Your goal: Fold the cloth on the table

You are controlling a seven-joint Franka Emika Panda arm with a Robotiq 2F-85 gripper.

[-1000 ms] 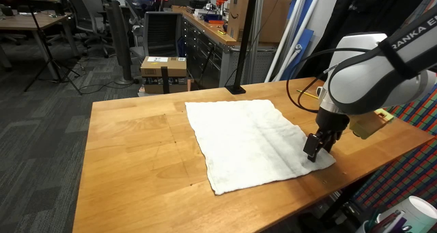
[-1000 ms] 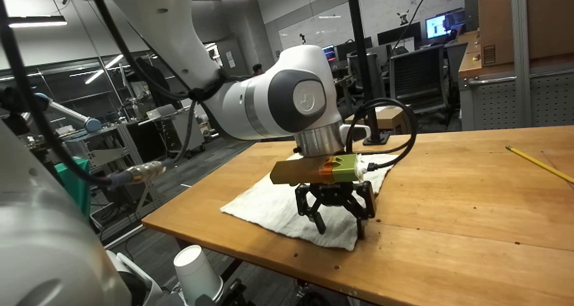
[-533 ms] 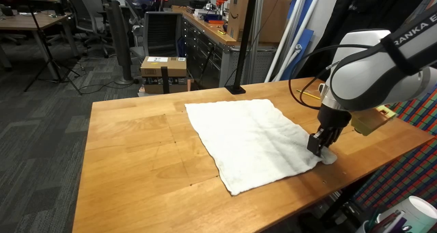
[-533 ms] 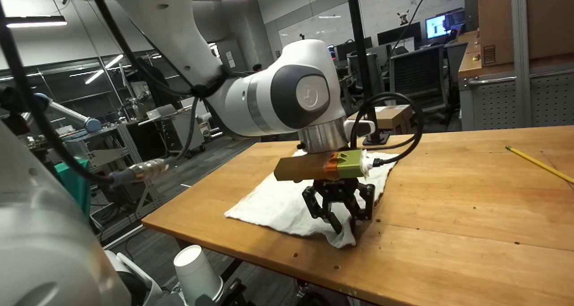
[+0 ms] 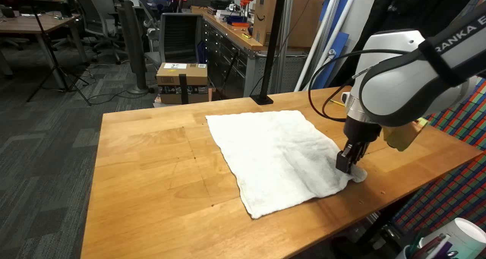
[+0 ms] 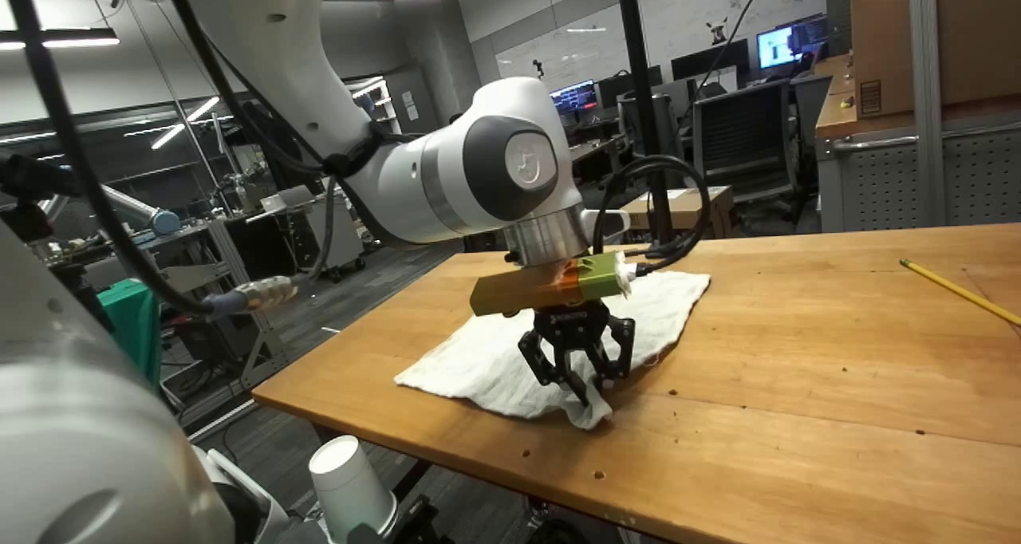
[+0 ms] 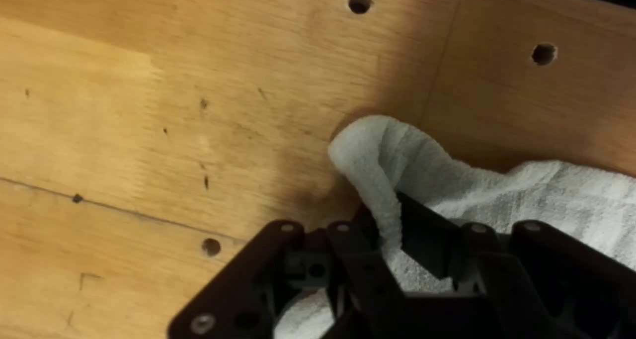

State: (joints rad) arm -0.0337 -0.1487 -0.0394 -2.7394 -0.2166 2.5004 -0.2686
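Observation:
A white cloth (image 5: 265,156) lies spread on the wooden table, mostly flat, with soft wrinkles toward the arm's side. My gripper (image 5: 348,169) points down at the cloth's near corner. In an exterior view the fingers of the gripper (image 6: 594,386) are drawn together, and the corner is bunched up around them. The wrist view shows a fold of the cloth (image 7: 362,150) pinched between the two dark fingers (image 7: 427,234), with the corner's tip sticking out beyond them. Parts of the cloth beneath the gripper are hidden.
The table edge (image 6: 447,447) runs close to the held corner. A black pole base (image 5: 262,99) stands behind the cloth, and a yellow pencil (image 6: 957,291) lies on the table. White cups (image 6: 351,480) are off the table, below its edge.
The gripper's fingers have come together on the cloth's corner, bunching it up. The gripper has since shifted slightly inward with it, and the cloth's front corner has slid a little sideways.

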